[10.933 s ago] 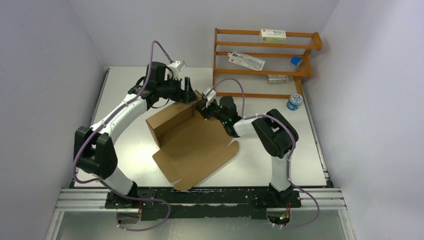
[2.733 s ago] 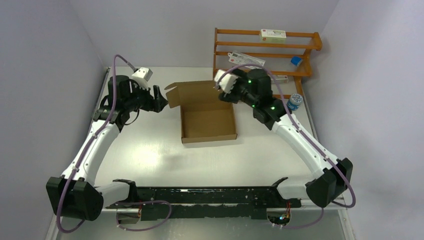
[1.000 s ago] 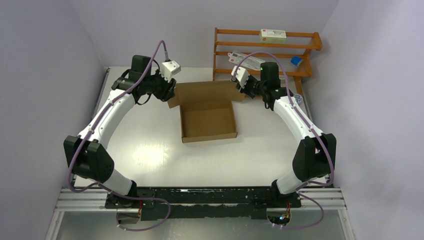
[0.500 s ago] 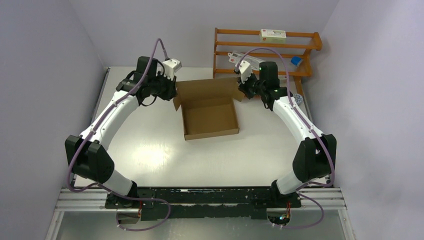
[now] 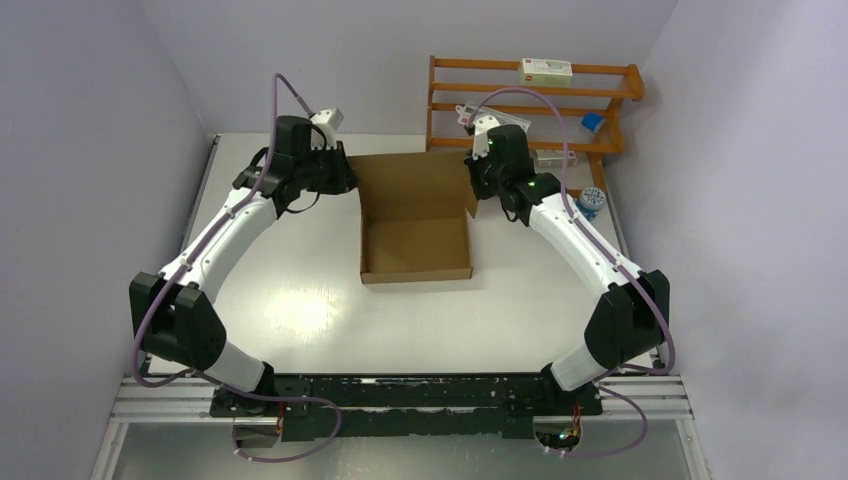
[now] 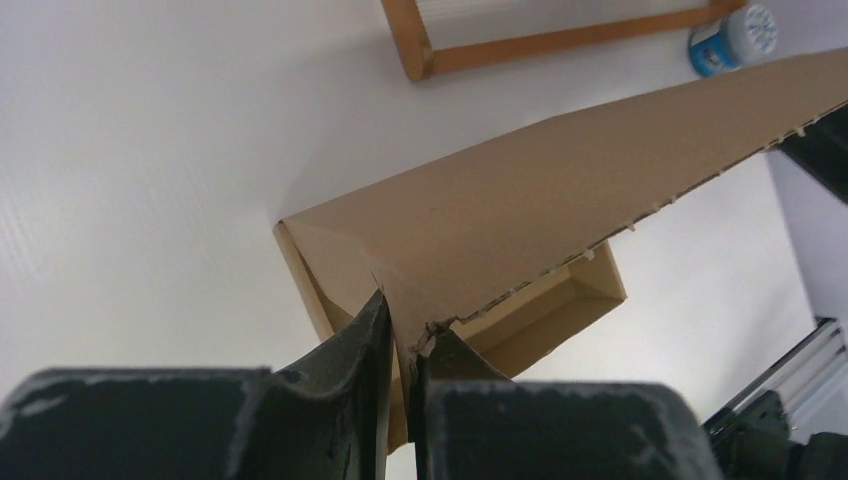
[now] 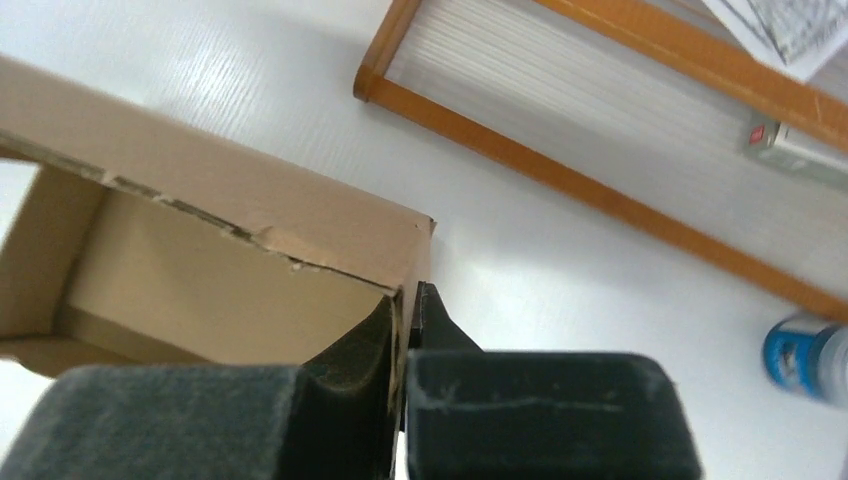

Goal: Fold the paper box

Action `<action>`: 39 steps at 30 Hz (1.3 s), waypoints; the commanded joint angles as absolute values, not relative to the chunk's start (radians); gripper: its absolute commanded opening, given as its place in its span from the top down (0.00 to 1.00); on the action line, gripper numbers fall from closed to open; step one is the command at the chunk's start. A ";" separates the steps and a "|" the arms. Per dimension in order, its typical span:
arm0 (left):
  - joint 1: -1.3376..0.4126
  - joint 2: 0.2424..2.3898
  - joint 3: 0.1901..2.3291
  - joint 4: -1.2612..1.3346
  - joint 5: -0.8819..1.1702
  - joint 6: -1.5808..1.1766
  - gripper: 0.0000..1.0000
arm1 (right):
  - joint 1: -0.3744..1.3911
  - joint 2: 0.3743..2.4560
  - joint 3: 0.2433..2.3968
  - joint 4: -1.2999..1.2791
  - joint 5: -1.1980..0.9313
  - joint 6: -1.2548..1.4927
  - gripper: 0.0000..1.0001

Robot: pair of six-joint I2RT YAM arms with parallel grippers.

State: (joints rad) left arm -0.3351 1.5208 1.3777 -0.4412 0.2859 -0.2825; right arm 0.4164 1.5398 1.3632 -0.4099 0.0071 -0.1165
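The brown paper box sits in the middle of the white table as a shallow open tray, its lid panel raised at the back. My left gripper is shut on the lid's left corner; in the left wrist view the cardboard is pinched between the dark fingers of that gripper. My right gripper is shut on the lid's right corner, and the right wrist view shows this gripper clamping the thin cardboard edge between its fingers.
A wooden rack stands at the back right with small white cartons on its shelves. A blue-capped bottle stands on the table beside the rack, also the bottle in the right wrist view. Grey walls close in on both sides.
Both grippers have closed on the lid's back corners. The lid panel has risen from lying flat toward upright, and both wrists have moved up and apart.
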 commanded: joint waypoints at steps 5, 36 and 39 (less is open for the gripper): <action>-0.408 1.494 1.333 -0.259 0.449 -0.445 0.86 | 0.501 1.520 1.393 -0.404 0.069 0.181 1.00; -0.463 1.399 1.087 -0.251 0.444 -0.315 0.87 | 0.543 1.380 0.954 -0.084 0.165 0.486 0.96; -0.470 1.369 1.049 -0.253 0.436 -0.305 0.85 | 0.543 1.339 0.916 -0.069 0.141 0.465 0.87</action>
